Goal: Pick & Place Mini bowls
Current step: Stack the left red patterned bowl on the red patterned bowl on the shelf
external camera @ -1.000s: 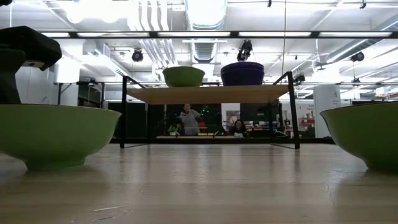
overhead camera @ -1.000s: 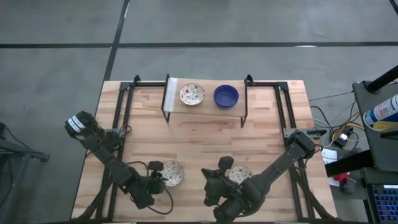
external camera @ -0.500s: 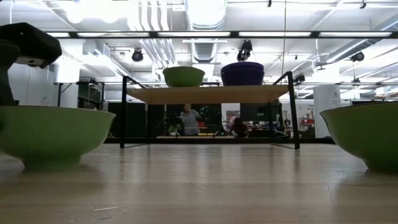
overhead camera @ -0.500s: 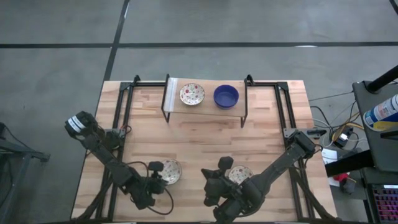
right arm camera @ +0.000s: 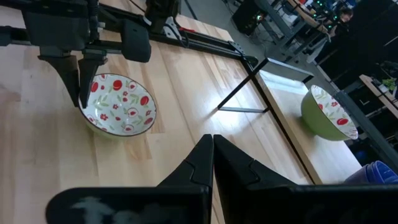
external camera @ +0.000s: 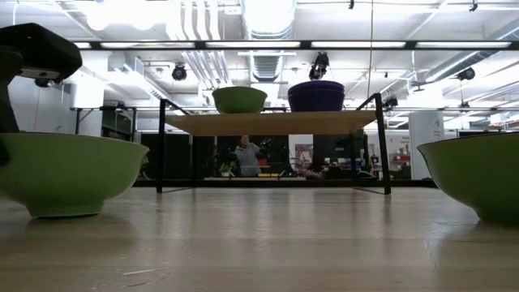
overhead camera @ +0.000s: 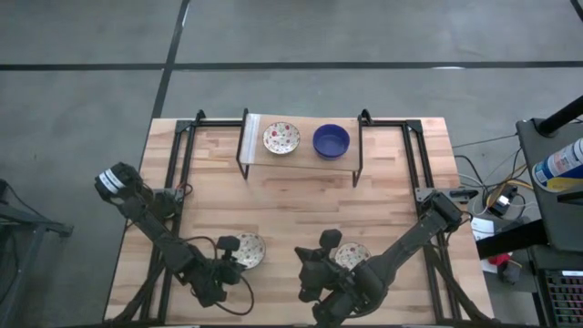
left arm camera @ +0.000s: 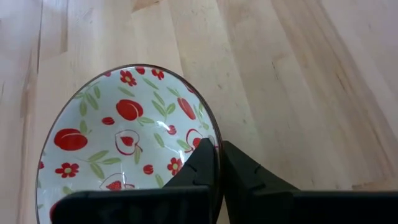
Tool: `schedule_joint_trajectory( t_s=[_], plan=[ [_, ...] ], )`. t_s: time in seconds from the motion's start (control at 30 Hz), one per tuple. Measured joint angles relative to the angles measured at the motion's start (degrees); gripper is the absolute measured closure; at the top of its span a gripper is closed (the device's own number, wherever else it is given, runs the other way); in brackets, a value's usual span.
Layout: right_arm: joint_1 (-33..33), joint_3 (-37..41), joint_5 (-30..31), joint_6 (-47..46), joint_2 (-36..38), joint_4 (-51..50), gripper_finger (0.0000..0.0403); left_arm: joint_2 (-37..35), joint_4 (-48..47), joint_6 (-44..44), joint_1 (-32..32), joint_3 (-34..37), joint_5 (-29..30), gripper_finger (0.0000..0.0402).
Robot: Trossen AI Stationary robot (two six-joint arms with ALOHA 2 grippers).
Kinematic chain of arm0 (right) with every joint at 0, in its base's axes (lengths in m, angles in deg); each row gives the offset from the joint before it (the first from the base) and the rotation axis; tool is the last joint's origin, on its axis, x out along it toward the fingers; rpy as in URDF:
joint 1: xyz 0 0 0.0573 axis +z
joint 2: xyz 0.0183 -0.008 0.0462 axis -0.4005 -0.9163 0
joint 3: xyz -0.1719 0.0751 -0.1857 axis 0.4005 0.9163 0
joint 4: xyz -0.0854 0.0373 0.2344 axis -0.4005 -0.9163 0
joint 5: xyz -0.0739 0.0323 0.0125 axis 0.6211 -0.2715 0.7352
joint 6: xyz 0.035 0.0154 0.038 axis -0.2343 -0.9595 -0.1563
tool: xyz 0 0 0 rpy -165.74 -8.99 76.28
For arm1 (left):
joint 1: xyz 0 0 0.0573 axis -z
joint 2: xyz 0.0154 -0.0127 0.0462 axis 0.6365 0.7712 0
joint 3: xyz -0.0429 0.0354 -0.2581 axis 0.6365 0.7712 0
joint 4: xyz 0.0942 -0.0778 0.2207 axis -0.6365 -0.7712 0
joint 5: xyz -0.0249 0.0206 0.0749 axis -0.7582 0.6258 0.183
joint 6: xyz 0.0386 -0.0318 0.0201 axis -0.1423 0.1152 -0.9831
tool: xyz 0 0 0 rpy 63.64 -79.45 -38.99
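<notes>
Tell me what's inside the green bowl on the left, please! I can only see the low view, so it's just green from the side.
Observer: Inside, the left bowl is white with red fruits, red flowers and green leaves.
Operator: Pretty! Is a robot arm grabbing it?
Observer: Yes. The left end effector is shut on its rim, with one finger inside the bowl and one outside.
Operator: And is the other arm grabbing the bowl on my right?
Observer: No. The right end effector is shut on nothing. The right bowl sits on the table beside that arm.
</notes>
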Motion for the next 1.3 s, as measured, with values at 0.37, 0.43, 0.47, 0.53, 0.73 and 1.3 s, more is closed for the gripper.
schedule_joint_trajectory(
  t_s=[0.37, 0.43, 0.47, 0.53, 0.73, 1.3],
  plan=[
    [0.0, 0.2, 0.0, 0.2, 0.0, 0.0, 0.0394, 0.0, -3.8, -0.9, 0.0, -2.6, -1.3, 0.0392],
    [0.0, 0.2, 0.0, 0.3, 0.0, 0.1, 0.0394, 0.0, -4.7, -0.9, 0.0, -3.0, -0.9, 0.0392],
    [0.0, 0.2, 0.0, 0.4, 0.0, 0.1, 0.0394, 0.0, -5.0, -1.0, 0.0, -3.2, -0.7, 0.0392],
    [0.0, 0.2, 0.0, 0.4, 0.0, 0.1, 0.0394, 0.0, -5.4, -1.0, 0.0, -3.6, -0.2, 0.0392],
    [0.0, 0.2, 0.0, 0.4, 0.0, 0.1, 0.0394, 0.0, -7.7, -1.3, 0.0, -4.5, 1.3, 0.0392],
    [0.0, 0.2, 0.0, 0.4, 0.0, 0.1, 0.0394, -0.4, -19.7, -1.4, -3.0, -10.9, 2.5, 0.0392]
  ],
)
